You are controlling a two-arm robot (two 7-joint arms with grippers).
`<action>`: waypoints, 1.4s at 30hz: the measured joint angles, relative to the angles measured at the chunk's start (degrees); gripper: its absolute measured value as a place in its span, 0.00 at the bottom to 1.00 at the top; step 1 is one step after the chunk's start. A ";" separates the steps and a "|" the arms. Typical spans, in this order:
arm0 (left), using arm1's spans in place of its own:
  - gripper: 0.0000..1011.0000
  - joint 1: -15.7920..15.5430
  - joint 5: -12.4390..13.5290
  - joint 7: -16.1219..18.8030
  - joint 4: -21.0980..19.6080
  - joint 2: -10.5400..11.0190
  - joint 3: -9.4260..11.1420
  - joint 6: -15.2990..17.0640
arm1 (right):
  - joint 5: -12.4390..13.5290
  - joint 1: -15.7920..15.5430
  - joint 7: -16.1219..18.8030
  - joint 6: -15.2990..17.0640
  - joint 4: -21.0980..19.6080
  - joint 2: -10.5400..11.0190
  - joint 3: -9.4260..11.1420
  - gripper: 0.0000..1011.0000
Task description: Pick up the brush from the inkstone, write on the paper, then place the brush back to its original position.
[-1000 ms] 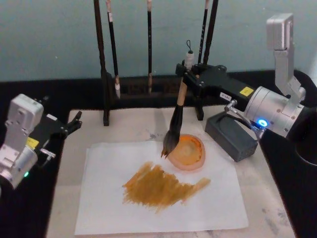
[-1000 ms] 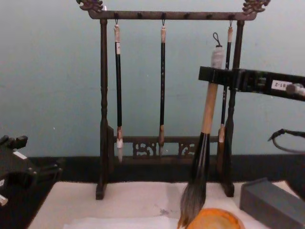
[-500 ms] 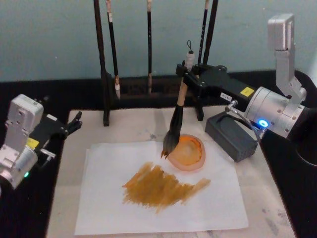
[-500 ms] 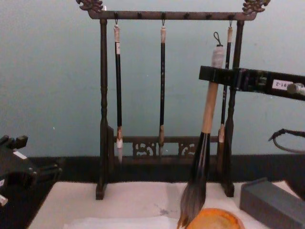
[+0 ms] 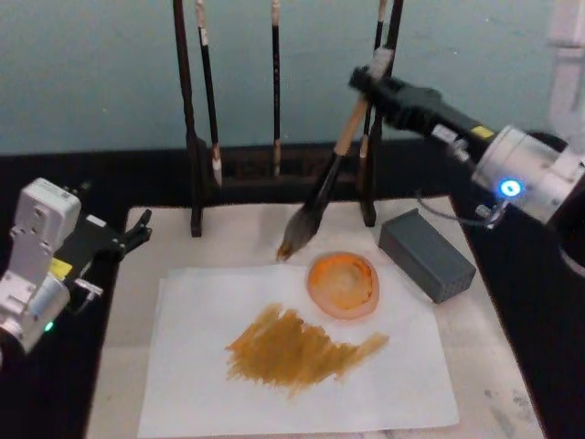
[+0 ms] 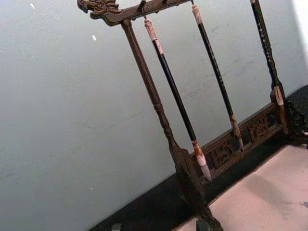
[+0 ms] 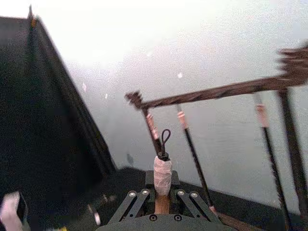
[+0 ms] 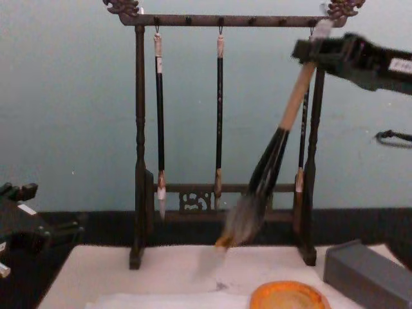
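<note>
The brush [image 5: 330, 172] hangs tilted in the air, its tan handle and pale end [image 7: 162, 172] clamped in my right gripper [image 5: 370, 80], which is shut on it high in front of the rack. In the chest view the brush [image 8: 278, 138] slants down to the left from the right gripper [image 8: 315, 55], and its grey-brown tuft is blurred above the mat. The inkstone [image 5: 343, 283], a round orange dish, sits below and to the right of the tuft. The paper [image 5: 196, 366], a white sheet, bears a broad orange-brown stroke. My left gripper [image 5: 139, 229] is parked open at the table's left.
A dark wooden brush rack [image 8: 138, 148] with three slim black-handled brushes [image 8: 219, 116] stands at the back. A grey block [image 5: 427, 254] lies right of the dish. The sheet rests on a cream mat [image 5: 242, 238] with a small dark smudge.
The right gripper has risen and moved to the right. The brush has left the dish's rim and tilted, its tuft swinging up and to the left. The left arm is still.
</note>
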 joint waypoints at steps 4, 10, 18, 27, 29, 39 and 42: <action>1.00 0.00 0.00 0.00 0.00 0.00 0.00 0.00 | 6.40 -1.72 -2.24 2.69 0.03 -0.87 3.32 0.16; 1.00 0.00 0.00 0.00 0.00 0.00 0.00 0.00 | 14.52 -6.75 -7.84 5.35 -2.81 -1.17 8.15 0.16; 1.00 0.00 0.00 0.00 0.00 0.00 0.00 0.00 | 21.82 -12.29 -14.24 7.24 -5.19 -1.42 11.73 0.16; 1.00 0.00 0.00 0.00 0.00 0.00 0.00 0.00 | 28.21 -14.09 -22.02 9.78 -3.08 -1.95 13.24 0.16; 1.00 0.00 0.00 0.00 0.00 0.00 0.00 0.00 | 28.77 -13.74 -23.46 10.01 -2.07 -1.86 13.03 0.16; 1.00 0.00 0.00 0.00 0.00 0.00 0.00 0.00 | 32.71 -12.23 -28.94 11.37 2.22 -2.14 12.54 0.16; 1.00 0.00 0.00 0.00 0.00 0.00 0.00 0.00 | 33.50 -11.80 -29.56 11.91 3.24 -2.14 12.19 0.16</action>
